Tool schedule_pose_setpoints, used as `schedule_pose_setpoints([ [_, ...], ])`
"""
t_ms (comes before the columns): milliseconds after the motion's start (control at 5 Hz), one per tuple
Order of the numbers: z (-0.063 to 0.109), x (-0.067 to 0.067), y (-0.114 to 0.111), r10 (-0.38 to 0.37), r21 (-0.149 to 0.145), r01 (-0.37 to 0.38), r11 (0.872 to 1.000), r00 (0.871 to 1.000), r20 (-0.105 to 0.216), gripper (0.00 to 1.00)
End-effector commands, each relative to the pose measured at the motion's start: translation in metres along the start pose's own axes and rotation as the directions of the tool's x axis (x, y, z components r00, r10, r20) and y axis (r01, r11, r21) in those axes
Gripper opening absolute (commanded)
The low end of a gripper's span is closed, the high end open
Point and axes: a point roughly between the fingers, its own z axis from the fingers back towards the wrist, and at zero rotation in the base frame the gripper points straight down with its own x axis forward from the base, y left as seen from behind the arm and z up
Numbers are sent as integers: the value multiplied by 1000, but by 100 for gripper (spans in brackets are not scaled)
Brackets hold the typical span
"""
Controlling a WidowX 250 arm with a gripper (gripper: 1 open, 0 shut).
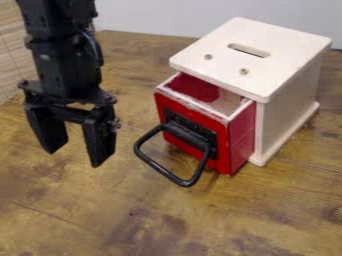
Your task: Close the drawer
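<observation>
The glossy red drawer sticks partly out of the front of a cream wooden box that has a slot in its top. A large black loop handle hangs from the drawer front and rests toward the table. My black gripper hangs to the left of the handle, fingers pointing down and spread apart with nothing between them. Its right finger is a short gap from the handle's left end.
The worn wooden tabletop stretches in front of and to the left of the box. A pale wall runs along the back edge.
</observation>
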Motion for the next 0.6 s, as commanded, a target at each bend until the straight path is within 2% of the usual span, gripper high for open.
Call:
schedule_pose_setpoints([
  [0, 21, 5, -1, -10, 6, 10, 1000, 993, 115, 100],
  [400, 15, 3, 1, 7, 15, -9, 1000, 991, 135, 100],
])
